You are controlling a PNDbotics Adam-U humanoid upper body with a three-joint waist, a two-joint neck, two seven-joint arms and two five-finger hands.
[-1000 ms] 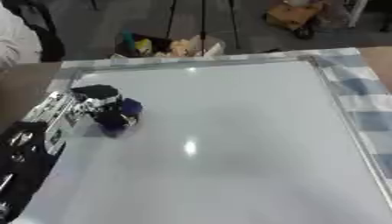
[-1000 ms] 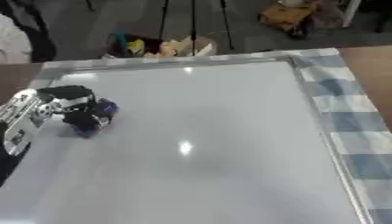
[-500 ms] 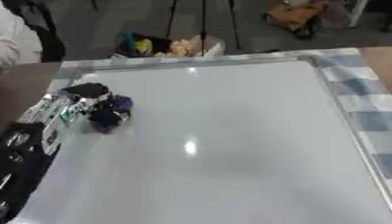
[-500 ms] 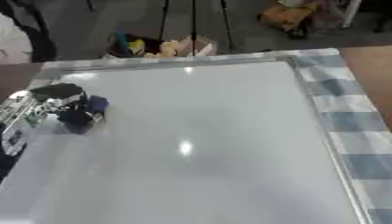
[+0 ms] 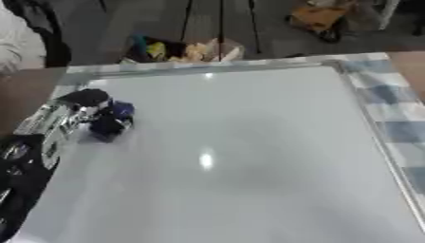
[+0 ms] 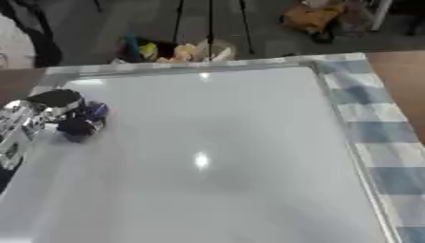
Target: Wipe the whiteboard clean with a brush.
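The left hand (image 5: 62,121) comes in over the left edge of the whiteboard (image 5: 249,152), its fingers curled round a small dark blue brush (image 5: 112,121) that sits on the board surface in the far left part, just inside the frame. The right hand shows in neither view.

The step in hand looks like a wiping stroke along the left side. No clear marker strokes can be made out on the board; it reads as plain white with a bright glare spot near the middle, so most of the cleaning seems done or the marks are too faint to tell. To do the stroke well, the brush face should stay flat on the board, not tipped on an edge, and travel in straight overlapping passes. The far left corner is close, so the stroke should run right up to the silver frame without riding onto it. The wrist should stay low enough that the pad keeps contact through the whole pass.

The left eye view shows more of the black and silver forearm running down to the near left corner. The right eye view shows more of the blue and white checked cloth (image 6: 365,123) on the counter at the right, and cuts the arm short.
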